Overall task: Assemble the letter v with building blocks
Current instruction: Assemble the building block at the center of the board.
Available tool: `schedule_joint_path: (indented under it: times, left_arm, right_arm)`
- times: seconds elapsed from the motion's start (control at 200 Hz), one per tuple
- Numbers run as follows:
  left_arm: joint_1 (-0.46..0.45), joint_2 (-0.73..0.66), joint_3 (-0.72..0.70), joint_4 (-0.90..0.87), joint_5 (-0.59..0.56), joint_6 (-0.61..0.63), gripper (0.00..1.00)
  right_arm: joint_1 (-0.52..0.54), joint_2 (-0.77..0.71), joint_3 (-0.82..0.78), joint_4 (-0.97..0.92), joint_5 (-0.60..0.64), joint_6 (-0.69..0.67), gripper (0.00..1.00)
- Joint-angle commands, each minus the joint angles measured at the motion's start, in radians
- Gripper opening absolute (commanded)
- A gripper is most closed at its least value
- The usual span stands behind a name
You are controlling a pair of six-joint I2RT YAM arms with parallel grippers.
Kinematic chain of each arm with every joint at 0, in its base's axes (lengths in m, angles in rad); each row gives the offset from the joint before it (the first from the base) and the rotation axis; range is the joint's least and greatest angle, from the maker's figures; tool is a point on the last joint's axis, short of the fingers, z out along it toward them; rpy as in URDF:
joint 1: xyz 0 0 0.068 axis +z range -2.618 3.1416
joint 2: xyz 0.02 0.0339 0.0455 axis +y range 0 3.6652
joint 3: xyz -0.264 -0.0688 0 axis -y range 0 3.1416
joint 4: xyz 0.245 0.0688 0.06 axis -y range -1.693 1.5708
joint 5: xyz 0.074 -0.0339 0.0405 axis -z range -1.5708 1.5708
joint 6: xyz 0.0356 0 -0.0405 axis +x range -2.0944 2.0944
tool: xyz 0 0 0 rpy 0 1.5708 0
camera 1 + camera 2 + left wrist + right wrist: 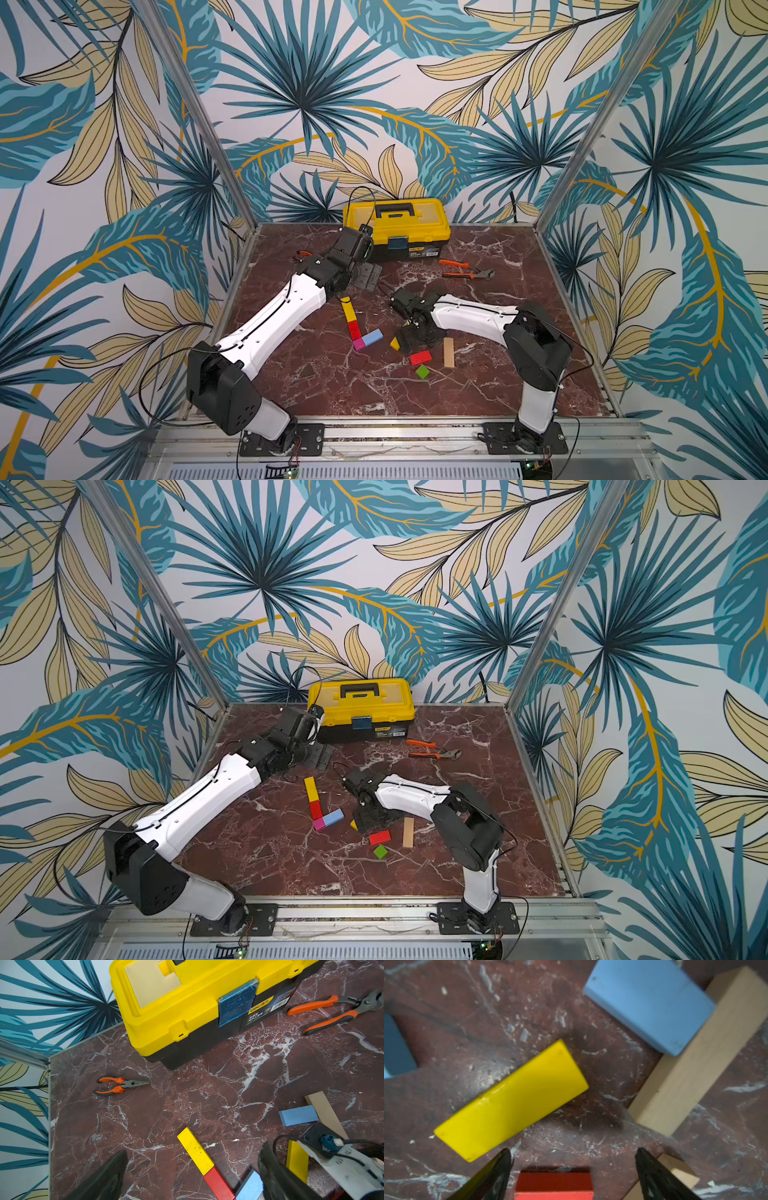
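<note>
Hovering the right gripper [573, 1150] low among loose pieces, with jaws spread wide and nothing gripped: loose yellow bar [510, 1101] just beside it, loose red block [554, 1184] showing between its jaws in the wrist view. Resting near that: green cube [422, 371], tan bar [448, 352]. Lying on the marble table [519, 332] in one line (ends touching): placed yellow bar [347, 308], placed red block [354, 330], magenta cube [358, 344], with a light-blue block [372, 337] angling off the cube. Holding the left gripper [193, 1148] before the yellow toolbox [397, 224], equally wide, empty.
</note>
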Motion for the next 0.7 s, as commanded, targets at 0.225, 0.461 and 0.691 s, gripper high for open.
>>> schedule_joint_path:
  times: [0.225,0.461,0.691]
  left_arm:
    - [0.024,-0.032,-0.022,0.008,0.002,-0.009,1.0]
    - [0.029,-0.035,-0.026,0.008,0.005,-0.009,0.99]
    - [0.031,-0.033,-0.028,0.008,0.008,-0.008,0.99]
  right_arm:
    - [0.006,0.066,0.07,-0.002,-0.012,0.02,0.94]
    - [0.006,0.103,0.111,-0.005,-0.004,0.009,0.94]
    - [0.005,0.117,0.128,-0.005,-0.001,0.004,0.94]
